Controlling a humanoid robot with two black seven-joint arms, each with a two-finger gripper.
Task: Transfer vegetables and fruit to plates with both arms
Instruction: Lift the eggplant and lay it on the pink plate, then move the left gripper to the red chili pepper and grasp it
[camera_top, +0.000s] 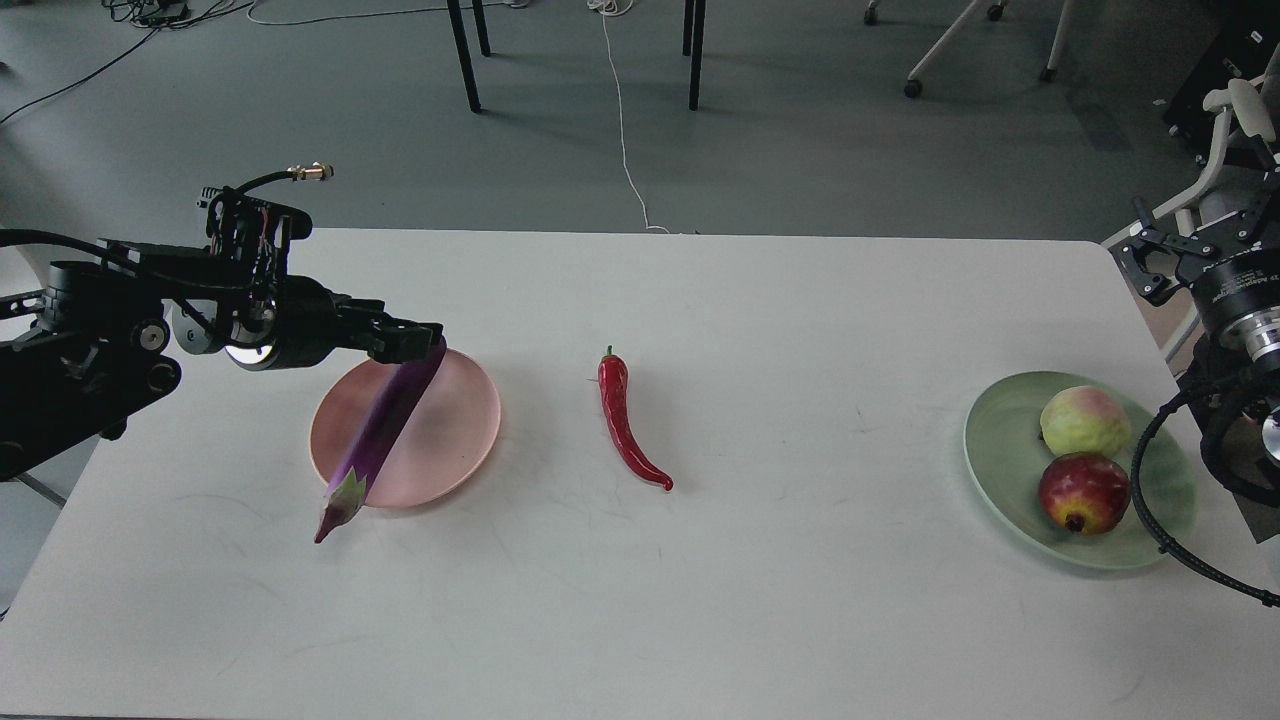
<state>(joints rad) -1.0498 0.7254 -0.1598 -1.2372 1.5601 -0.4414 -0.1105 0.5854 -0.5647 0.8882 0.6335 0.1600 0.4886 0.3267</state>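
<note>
White table (700, 600) is bare along the near edge. Nearest item is the eggplant's pale stem end, which pokes off the pink plate's (455, 420) near-left rim twd the viewer; the eggplant (385, 425) runs diagonally across that plate, stem low-left, purple far end up-right, right at the tips of the left gripper (420, 340). Left gripper comes in from the left w/ fingers pointing right, clamped on the eggplant's far end, so the veg hangs down & toward the viewer from the grip; can't tell if the stem end touches the table. On the right side, green plate (1000, 460) sits near the table's right edge & holds both fruit: dark red pomegranate-like fruit (1083, 493) on the nearer part, nub facing front, pale green fruit w/ pink blush (1085, 422) just behind it, the two touching or nearly so. A black cable loops across the plate's right rim. Red chili (625, 420) lies alone on the table approx mid-table, between the plates, stem end far, curved tip near-right, well apart from both grippers. Right gripper (1150, 262) is further back at the right edge, off the table's far-right corner, well apart from the fruit; seen small & dark, can't tell if open or closed.
</note>
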